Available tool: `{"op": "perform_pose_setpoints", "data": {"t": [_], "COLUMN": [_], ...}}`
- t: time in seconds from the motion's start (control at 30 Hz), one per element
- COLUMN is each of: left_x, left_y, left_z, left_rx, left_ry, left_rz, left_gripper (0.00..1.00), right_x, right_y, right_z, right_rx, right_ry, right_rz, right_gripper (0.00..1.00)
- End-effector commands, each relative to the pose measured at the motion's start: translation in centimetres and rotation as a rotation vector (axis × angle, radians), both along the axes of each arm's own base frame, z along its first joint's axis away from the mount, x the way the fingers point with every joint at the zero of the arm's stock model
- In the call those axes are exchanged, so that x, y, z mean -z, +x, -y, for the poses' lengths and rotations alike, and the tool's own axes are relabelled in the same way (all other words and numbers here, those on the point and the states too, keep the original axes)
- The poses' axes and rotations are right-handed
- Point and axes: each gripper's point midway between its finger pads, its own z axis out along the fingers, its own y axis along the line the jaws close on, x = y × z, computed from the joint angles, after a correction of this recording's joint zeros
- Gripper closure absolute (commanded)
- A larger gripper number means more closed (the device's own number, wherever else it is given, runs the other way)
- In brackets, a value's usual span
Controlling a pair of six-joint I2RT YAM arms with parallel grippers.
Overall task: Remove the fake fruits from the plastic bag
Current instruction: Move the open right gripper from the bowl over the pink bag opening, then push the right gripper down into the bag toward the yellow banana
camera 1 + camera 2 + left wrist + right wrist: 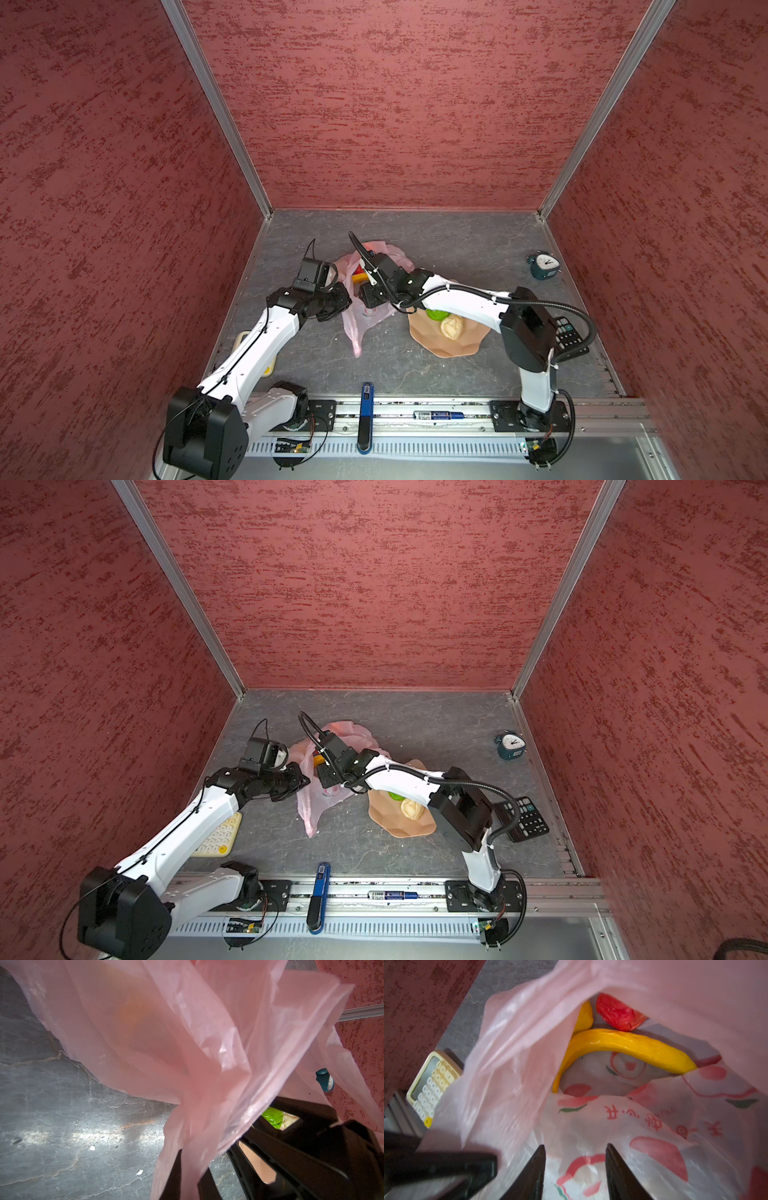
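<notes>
Nearest us, at the lower left in a top view, a cream calculator [218, 837] lies beside the left arm, and a black calculator [525, 818] sits at the lower right. Just beyond, right of centre, the peach dish [449, 351] already holds two pieces: a green lumpy ball [436, 314] and a cream-beige lumpy ball [452, 326], touching each other.

Left of the dish, at the centre of both top views, the plastic bag [355, 328] lies on the grey tabletop with its mouth raised. The left gripper [343, 301] is clenched on a bunched fold of the bag's film, lifting that edge so the opening gapes. The right gripper [575, 1147] reaches into the mouth with its jaws apart; only printed film lies under them, and no fruit is between them.

Deeper in the bag, the right wrist view shows a yellow banana [623, 1043], with a yellow lumpy ball [584, 1016] and a red lumpy ball [618, 1013] behind it. Through the film, the left wrist view gives a faint orange shape, too blurred for us to name.

Farthest off, at the right edge of the table, stands a teal alarm clock [544, 265].

We judge the job under way but far from finished: two fruits out, at least three left inside, the banana lying closest to the open jaws.
</notes>
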Motion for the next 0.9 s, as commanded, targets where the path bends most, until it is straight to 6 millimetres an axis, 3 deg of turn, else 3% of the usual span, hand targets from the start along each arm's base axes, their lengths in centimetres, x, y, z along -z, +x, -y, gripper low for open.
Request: {"op": "perform_pose_setpoints", "data": {"t": [0.0,0.23,0.6,0.87], "left_x": [0.4,0.7,0.6,0.4], "left_y": [-0.4,-0.4,0.2,0.5], "left_z": [0.3,1.0,1.7,2.3], "left_rx": [0.010,0.024,0.060,0.086], "left_ry": [-0.016,-0.054,-0.080,-0.094], "left_rz": [-0.002,0.014,0.037,0.054], "left_gripper": [0.88,0.88,0.88,0.88], "right_x": [-0.1,1.0,2.6,2.8], "right_y": [2.7,6.2,10.0,11.8], "right_z": [-1.0,-2.5,-4.2,-4.4], "right_rx": [0.070,0.187,0.257,0.256], "right_ry": [0.009,0.043,0.189,0.206], "right_rz": [0.052,0.048,0.006,0.053], "right_gripper": [0.49,0.37,0.14,0.10]}}
